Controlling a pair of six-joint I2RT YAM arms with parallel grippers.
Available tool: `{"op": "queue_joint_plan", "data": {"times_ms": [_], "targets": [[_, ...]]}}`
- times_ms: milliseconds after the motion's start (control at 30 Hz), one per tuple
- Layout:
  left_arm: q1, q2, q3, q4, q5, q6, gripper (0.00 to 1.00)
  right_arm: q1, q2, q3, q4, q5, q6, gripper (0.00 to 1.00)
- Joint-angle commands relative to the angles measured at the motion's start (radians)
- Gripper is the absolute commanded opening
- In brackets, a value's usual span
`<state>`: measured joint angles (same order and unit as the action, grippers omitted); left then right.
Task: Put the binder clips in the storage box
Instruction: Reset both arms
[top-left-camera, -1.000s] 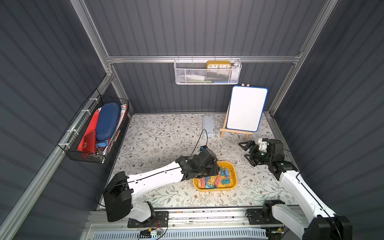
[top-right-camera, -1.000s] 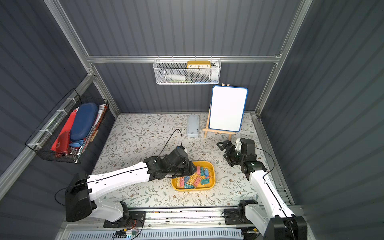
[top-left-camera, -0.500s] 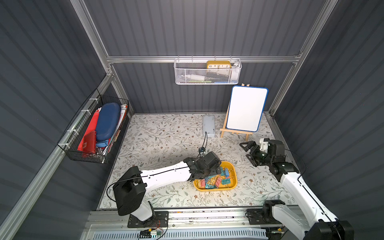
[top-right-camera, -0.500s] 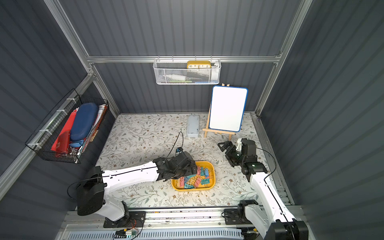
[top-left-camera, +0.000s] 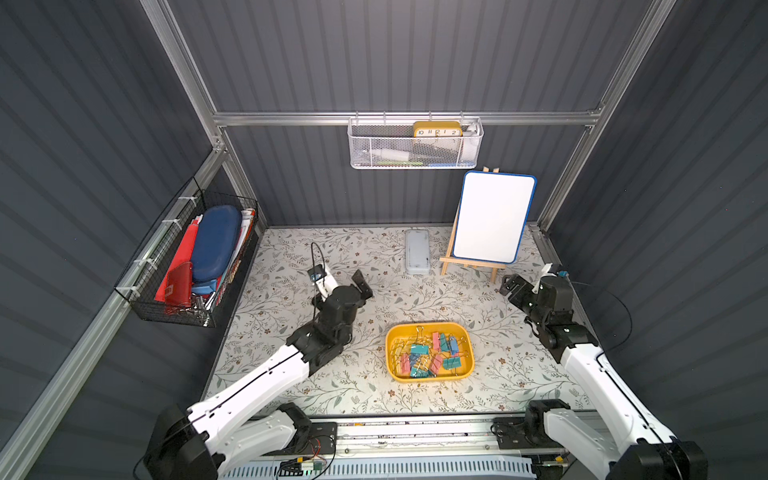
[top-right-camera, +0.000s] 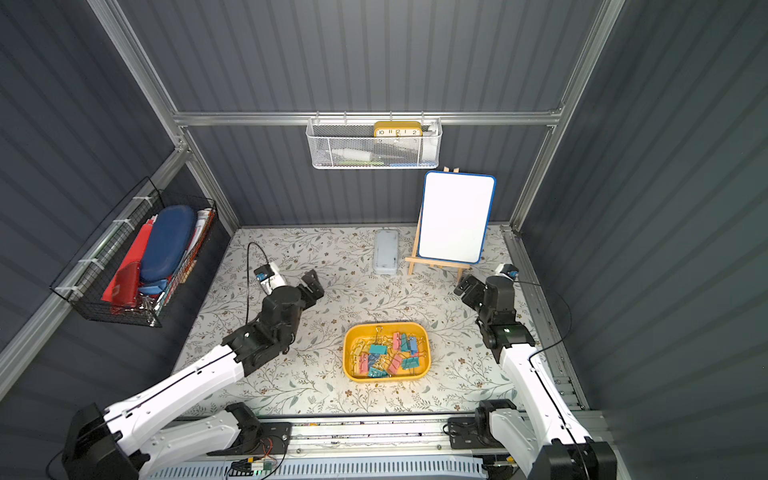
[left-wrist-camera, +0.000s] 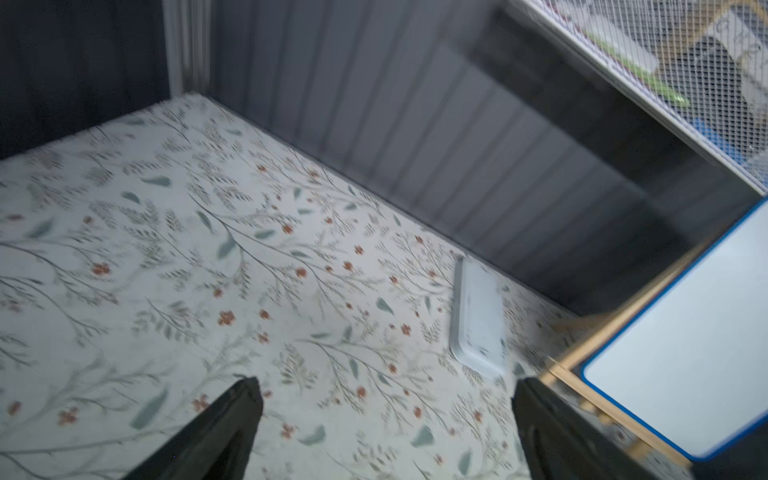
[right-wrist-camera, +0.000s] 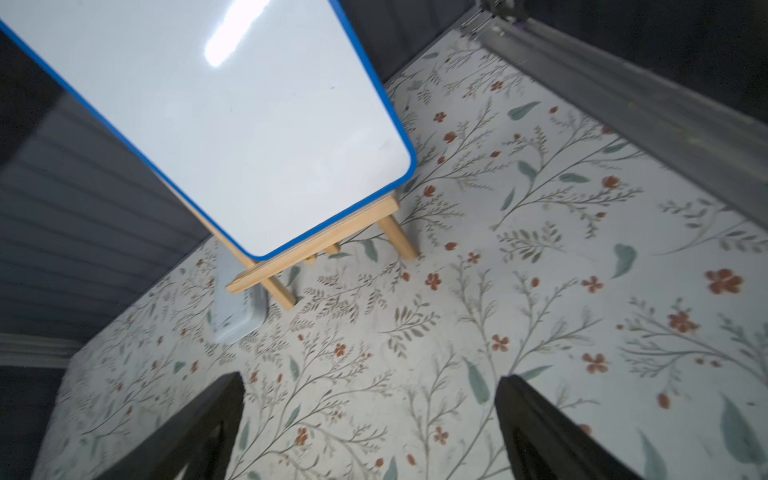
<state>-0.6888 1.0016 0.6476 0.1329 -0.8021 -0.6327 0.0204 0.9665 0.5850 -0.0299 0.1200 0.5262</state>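
Observation:
The yellow storage box (top-left-camera: 390, 357) (top-right-camera: 347, 353) sits on the flowered mat near the front, between the two arms. Several pastel binder clips (top-left-camera: 430, 353) (top-right-camera: 388, 355) lie heaped inside it. My left gripper (top-left-camera: 340, 279) (top-right-camera: 291, 282) hangs to the back left of the box, well apart from it. Its jaws stand open over bare mat in the left wrist view (left-wrist-camera: 384, 386). My right gripper (top-left-camera: 515, 286) (top-right-camera: 467, 286) is off to the box's back right, open and empty too (right-wrist-camera: 370, 382). No clip shows on the mat outside the box.
A flat grey case (top-left-camera: 417, 252) (left-wrist-camera: 478, 320) lies by the back wall. Beside it a whiteboard on a wooden easel (top-left-camera: 492, 216) (right-wrist-camera: 216, 108) stands close to my right gripper. A black wire basket (top-left-camera: 195, 257) hangs on the left wall and a white mesh basket (top-left-camera: 415, 143) on the back wall.
My left gripper has opened and drawn back from over the storage box toward the back left. The right arm has also moved.

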Motion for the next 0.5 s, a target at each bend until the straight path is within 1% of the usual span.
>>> {"op": "queue_joint_plan", "data": {"times_ms": [0,33,133,200,233,267,333,367,400,467], "targets": [[0.111,-0.049,-0.125,0.412,-0.003,0.329,0.99,-0.004,0.065,-0.110,0.236,0.209,-0.201,0.99],[0.176,-0.047,-0.154,0.464,0.053,0.362,0.99,-0.002,0.095,-0.130,0.284,0.239,-0.229,0.99],[0.357,0.015,-0.182,0.562,0.211,0.382,0.99,-0.003,0.197,-0.145,0.342,0.318,-0.241,0.99],[0.441,0.095,-0.197,0.668,0.293,0.411,0.99,-0.003,0.287,-0.158,0.436,0.304,-0.271,0.99],[0.474,0.141,-0.198,0.733,0.332,0.434,0.99,-0.003,0.338,-0.162,0.523,0.312,-0.296,0.99],[0.499,0.175,-0.183,0.744,0.361,0.453,0.99,-0.002,0.370,-0.161,0.580,0.312,-0.314,0.99],[0.535,0.254,-0.181,0.849,0.385,0.509,0.99,-0.002,0.408,-0.145,0.637,0.302,-0.342,0.99],[0.558,0.285,-0.185,0.896,0.418,0.513,0.99,-0.002,0.419,-0.134,0.631,0.299,-0.362,0.99],[0.593,0.321,-0.187,0.941,0.472,0.504,0.99,-0.007,0.451,-0.140,0.683,0.280,-0.368,0.99],[0.663,0.386,-0.184,0.999,0.559,0.479,0.99,-0.008,0.550,-0.164,0.878,0.227,-0.424,0.99]]}}
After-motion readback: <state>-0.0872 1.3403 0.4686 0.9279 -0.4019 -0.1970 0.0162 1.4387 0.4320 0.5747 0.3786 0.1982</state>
